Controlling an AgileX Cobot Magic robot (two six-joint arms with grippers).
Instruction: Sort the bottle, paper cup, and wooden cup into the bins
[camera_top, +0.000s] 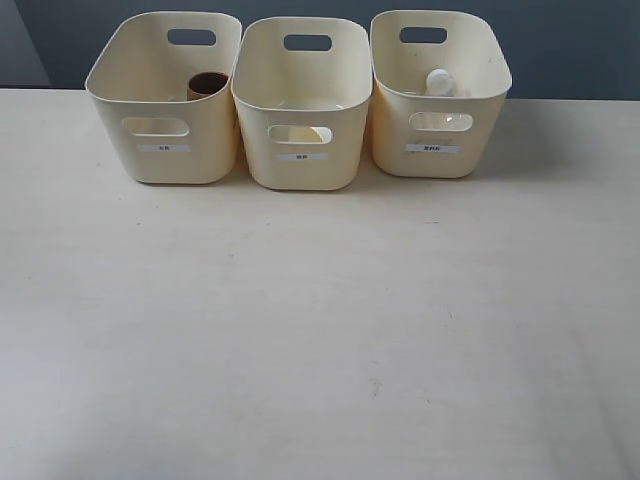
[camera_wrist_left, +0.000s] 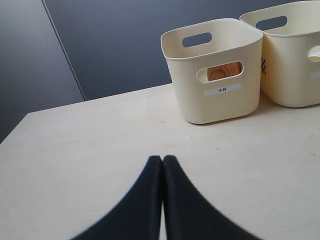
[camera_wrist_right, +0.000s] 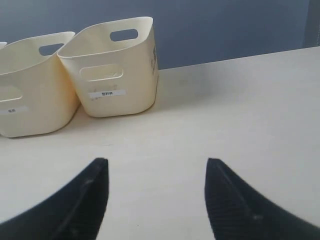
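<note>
Three cream-yellow bins stand in a row at the back of the table. Inside the left bin (camera_top: 165, 100) the wooden cup (camera_top: 207, 84) shows its brown rim; its grain also shows through that bin's (camera_wrist_left: 212, 70) handle cut-out as the wooden cup (camera_wrist_left: 218, 73). The paper cup (camera_top: 309, 134) shows faintly through the cut-out of the middle bin (camera_top: 303, 105). The bottle's white cap (camera_top: 439, 82) pokes up inside the right bin (camera_top: 440, 95). My left gripper (camera_wrist_left: 162, 159) is shut and empty over bare table. My right gripper (camera_wrist_right: 156, 162) is open and empty, short of the right bin (camera_wrist_right: 115, 67).
The pale table (camera_top: 320, 330) stretches out in front of the bins. A dark blue-grey wall (camera_top: 560, 40) stands behind them. Neither arm shows in the exterior view.
</note>
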